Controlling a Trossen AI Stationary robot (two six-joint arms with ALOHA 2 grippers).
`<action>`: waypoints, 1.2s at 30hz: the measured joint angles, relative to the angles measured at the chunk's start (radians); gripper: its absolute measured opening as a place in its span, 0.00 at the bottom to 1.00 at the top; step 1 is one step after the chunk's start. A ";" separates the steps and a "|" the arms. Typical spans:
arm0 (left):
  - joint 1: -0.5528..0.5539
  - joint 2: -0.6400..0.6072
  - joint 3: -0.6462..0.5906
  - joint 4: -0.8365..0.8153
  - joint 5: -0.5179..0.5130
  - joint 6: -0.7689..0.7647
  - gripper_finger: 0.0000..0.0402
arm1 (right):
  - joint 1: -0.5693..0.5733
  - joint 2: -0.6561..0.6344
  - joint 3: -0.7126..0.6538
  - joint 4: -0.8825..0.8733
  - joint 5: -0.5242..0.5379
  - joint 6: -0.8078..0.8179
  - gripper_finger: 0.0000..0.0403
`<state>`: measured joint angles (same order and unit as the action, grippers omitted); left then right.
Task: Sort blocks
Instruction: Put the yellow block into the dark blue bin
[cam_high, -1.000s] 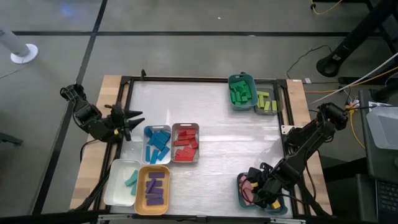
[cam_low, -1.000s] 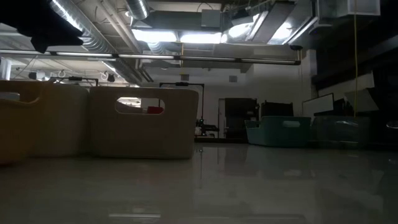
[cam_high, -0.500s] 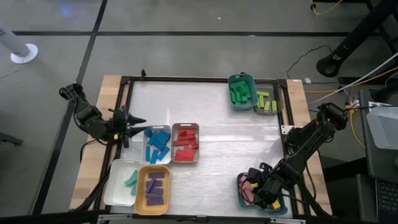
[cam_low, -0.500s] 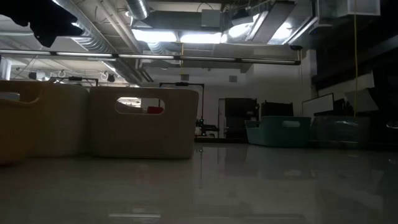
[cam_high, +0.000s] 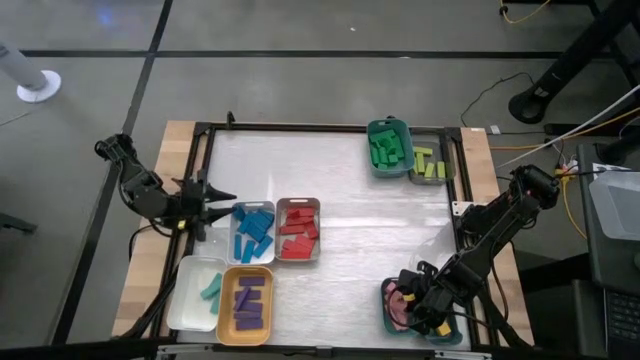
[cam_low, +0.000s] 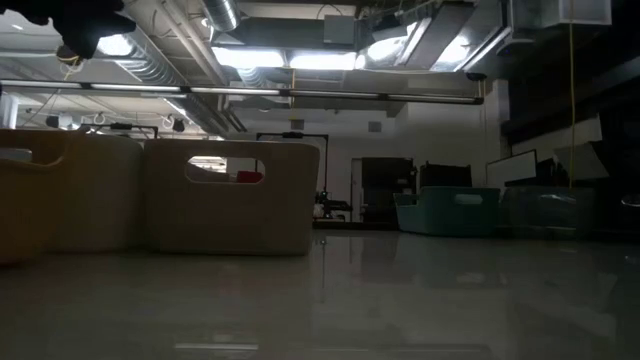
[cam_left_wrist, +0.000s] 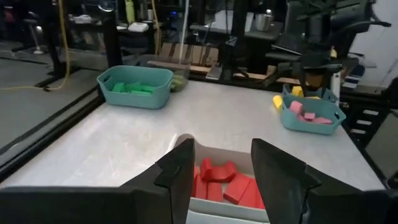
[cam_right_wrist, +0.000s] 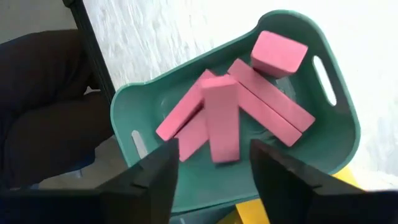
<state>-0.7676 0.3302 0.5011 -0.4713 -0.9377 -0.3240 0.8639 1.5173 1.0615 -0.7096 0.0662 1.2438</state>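
The blocks lie sorted by colour in small trays. My right gripper (cam_right_wrist: 214, 152) (cam_high: 415, 310) hangs open over the teal tray (cam_right_wrist: 339, 134) at the near right, pointing steeply down. Several pink blocks fill this tray. One pink block (cam_right_wrist: 221, 118) lies on top of the others, below the gap between my fingers and apart from both. My left gripper (cam_left_wrist: 221, 149) (cam_high: 215, 196) stands open and nearly level at the table's left edge. It faces the grey tray of red blocks (cam_left_wrist: 224, 183) and has nothing between its fingers.
On the left are a tray of blue blocks (cam_high: 253, 232), a white tray (cam_high: 192, 300) with a teal block and an orange tray of purple blocks (cam_high: 247, 304). At the far right stand a green-block tray (cam_high: 387, 147) and a lime-block tray (cam_high: 428, 163). The table's middle (cam_high: 350, 210) is bare.
My left gripper has risen a little at the table's left edge and rolled at the wrist. Its dark shape climbs toward the upper edge of the low view.
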 joint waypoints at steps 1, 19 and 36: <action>0.002 0.000 0.000 0.001 0.012 0.000 0.37 | 0.000 0.000 0.000 0.000 0.004 0.000 0.51; 0.076 0.001 0.000 0.070 0.347 0.211 0.37 | -0.105 0.000 0.000 0.120 -0.059 0.108 0.59; 0.076 -0.001 0.000 0.005 0.351 0.152 0.37 | -0.568 -0.001 0.000 0.275 -0.030 -0.780 0.59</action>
<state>-0.6918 0.3290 0.5014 -0.4661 -0.5865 -0.1717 0.2961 1.5162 1.0615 -0.4343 0.0360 0.4641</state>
